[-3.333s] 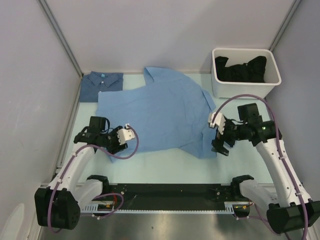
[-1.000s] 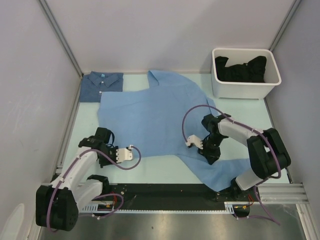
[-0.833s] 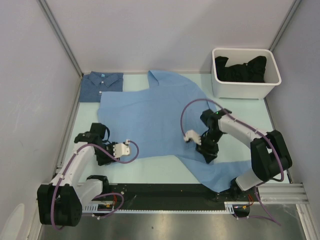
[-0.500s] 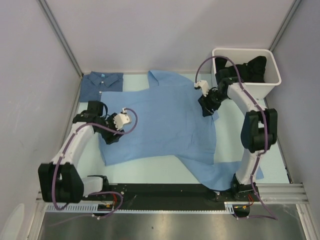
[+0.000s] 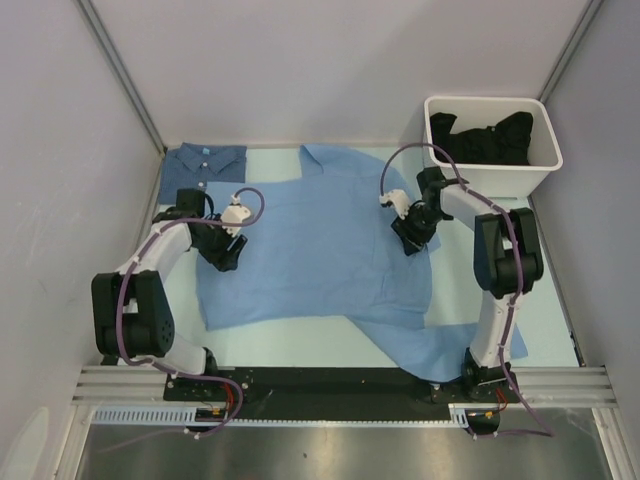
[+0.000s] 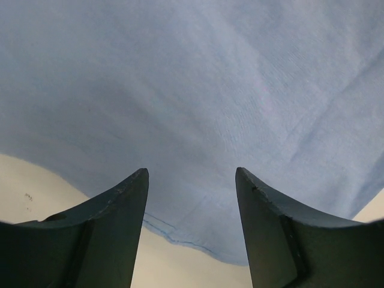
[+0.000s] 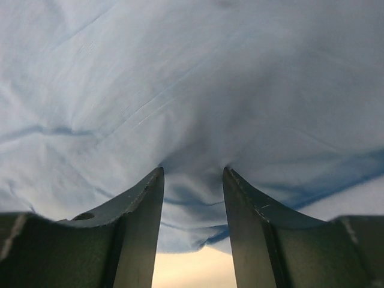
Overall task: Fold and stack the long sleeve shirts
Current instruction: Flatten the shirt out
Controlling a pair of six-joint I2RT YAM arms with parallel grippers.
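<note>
Spread shirt (image 5: 310,240) centre; folded shirt (image 5: 205,168) behind-left; bin (image 5: 482,181) behind-right

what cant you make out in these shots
- Top view: dark cloth in the white bin, too dark to identify.
- Top view: denim shirt, near edge covered by the left arm.
- Right wrist view: whether the right gripper jaws pinch the light blue shirt; cloth bunches between them.

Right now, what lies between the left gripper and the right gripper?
Only the light blue shirt, spread out across the whole stretch from the left gripper to the right gripper; the top external view shows it.
</note>
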